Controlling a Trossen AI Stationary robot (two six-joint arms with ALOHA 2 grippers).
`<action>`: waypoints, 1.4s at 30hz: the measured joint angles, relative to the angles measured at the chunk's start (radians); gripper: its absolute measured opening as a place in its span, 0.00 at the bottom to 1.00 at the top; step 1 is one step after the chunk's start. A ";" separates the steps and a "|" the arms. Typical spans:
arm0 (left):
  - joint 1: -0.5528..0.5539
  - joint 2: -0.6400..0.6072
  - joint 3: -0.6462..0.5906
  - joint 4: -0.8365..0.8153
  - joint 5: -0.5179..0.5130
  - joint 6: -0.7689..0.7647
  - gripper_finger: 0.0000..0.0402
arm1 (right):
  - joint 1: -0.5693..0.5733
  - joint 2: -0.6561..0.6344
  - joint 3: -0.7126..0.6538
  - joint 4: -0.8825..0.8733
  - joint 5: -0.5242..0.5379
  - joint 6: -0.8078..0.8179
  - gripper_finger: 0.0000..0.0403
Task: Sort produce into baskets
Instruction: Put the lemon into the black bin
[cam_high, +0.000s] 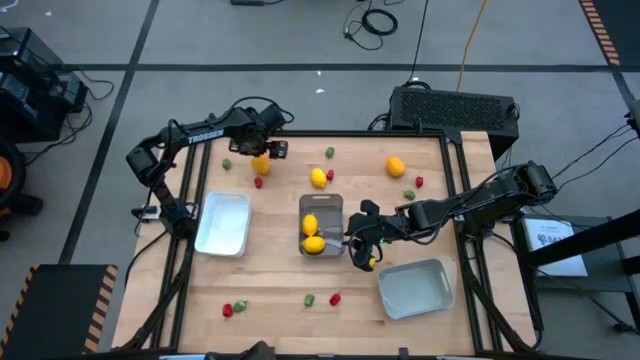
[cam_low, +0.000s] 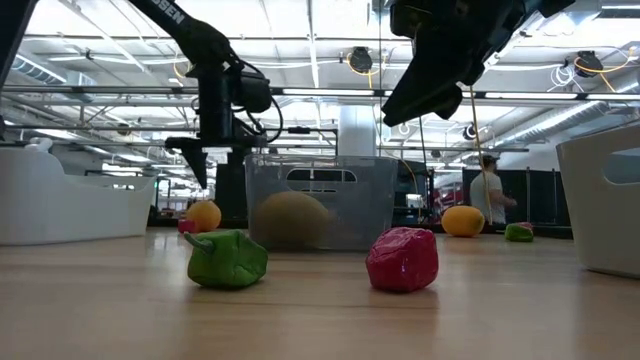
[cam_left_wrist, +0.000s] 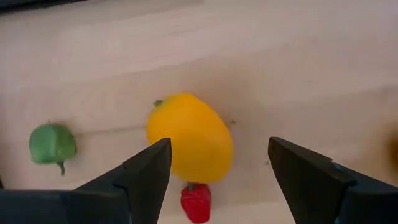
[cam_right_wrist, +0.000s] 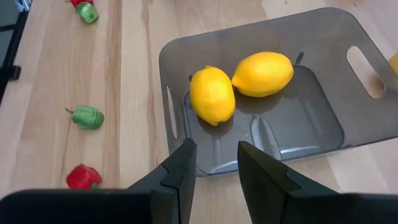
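My left gripper (cam_high: 262, 152) is open and hovers above an orange-yellow lemon-like fruit (cam_left_wrist: 189, 137) lying on the table at the far left; its fingers stand on either side of the fruit and above it, as the low view (cam_low: 203, 160) shows. A red strawberry-like piece (cam_left_wrist: 196, 202) and a green piece (cam_left_wrist: 53, 144) lie beside the fruit. My right gripper (cam_right_wrist: 214, 168) is slightly open and empty, above the near right corner of the clear bin (cam_high: 321, 205). The bin holds two yellow lemons (cam_right_wrist: 212, 94) (cam_right_wrist: 262, 73).
The white tray (cam_high: 223, 222) stands left of the clear bin, and the grey-blue tray (cam_high: 415, 287) stands at the near right. Loose fruit lies behind the bin: a yellow one (cam_high: 318, 178), an orange one (cam_high: 396, 166), and small red and green pieces. More small pieces (cam_high: 309, 299) lie near the front edge.
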 joint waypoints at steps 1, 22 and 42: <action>0.000 0.000 0.000 0.000 -0.010 -0.040 0.68 | 0.000 0.000 0.000 -0.002 -0.001 -0.018 0.27; -0.024 0.000 -0.026 -0.073 -0.031 -0.461 0.68 | -0.002 0.000 0.000 -0.211 -0.001 -0.186 0.27; -0.046 0.004 -0.028 -0.018 -0.160 -0.673 0.68 | 0.067 0.000 0.000 -0.260 0.000 -0.104 0.27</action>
